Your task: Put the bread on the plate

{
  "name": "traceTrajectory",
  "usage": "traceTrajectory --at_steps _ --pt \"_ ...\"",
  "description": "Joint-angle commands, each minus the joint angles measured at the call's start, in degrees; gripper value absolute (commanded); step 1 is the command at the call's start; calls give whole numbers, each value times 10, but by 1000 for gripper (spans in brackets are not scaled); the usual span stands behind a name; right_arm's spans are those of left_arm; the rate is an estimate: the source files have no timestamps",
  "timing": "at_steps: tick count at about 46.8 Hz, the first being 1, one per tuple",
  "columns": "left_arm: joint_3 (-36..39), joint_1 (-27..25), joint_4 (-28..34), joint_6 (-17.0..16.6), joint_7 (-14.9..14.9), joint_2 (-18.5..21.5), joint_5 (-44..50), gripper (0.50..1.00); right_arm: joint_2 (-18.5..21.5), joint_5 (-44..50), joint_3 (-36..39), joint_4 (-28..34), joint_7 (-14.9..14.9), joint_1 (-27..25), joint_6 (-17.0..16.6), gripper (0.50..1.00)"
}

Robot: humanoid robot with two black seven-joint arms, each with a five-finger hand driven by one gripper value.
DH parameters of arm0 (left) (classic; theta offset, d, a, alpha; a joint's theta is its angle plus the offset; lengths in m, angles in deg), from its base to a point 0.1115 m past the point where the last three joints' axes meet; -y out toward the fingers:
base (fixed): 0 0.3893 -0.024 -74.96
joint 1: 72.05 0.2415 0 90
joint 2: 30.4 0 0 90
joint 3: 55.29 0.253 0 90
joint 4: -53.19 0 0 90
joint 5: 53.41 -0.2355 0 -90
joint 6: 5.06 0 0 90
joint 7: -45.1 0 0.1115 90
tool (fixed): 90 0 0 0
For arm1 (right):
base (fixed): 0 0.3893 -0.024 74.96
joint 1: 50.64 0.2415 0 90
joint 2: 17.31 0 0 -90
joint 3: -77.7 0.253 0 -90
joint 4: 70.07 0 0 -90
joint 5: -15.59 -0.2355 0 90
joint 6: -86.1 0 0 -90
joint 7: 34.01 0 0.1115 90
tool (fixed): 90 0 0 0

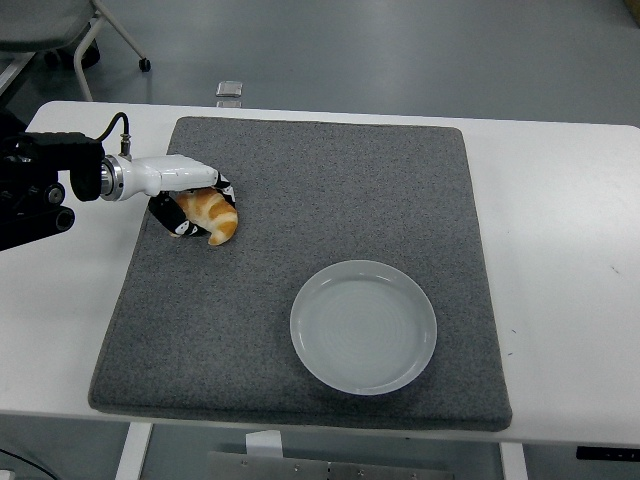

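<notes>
Bread (pixel 212 216), gripped by left hand (pixel 190 200)

A white counter (pixel 560 230) fills most of the view, its near edge running along the bottom and its far edge toward a grey floor. A large grey mat (pixel 320 180) lies flat on it, covering the middle and leaving bare white strips at the left and right. On the mat's near right part sits a round white plate (pixel 364 327), and at its far left part a bread (pixel 210 214).
</notes>
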Motion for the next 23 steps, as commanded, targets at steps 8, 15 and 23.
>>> traceTrajectory --at_steps 8,15,23 --pt "-1 3 2 -13 -3 -7 -2 500 0 0 0 0 0 -1 0 932" --pt "-8 -5 6 -15 -6 -7 8 500 0 0 0 0 0 -1 0 930" --pt "-59 -22 12 -6 -9 -4 12 500 0 0 0 0 0 0 0 930"
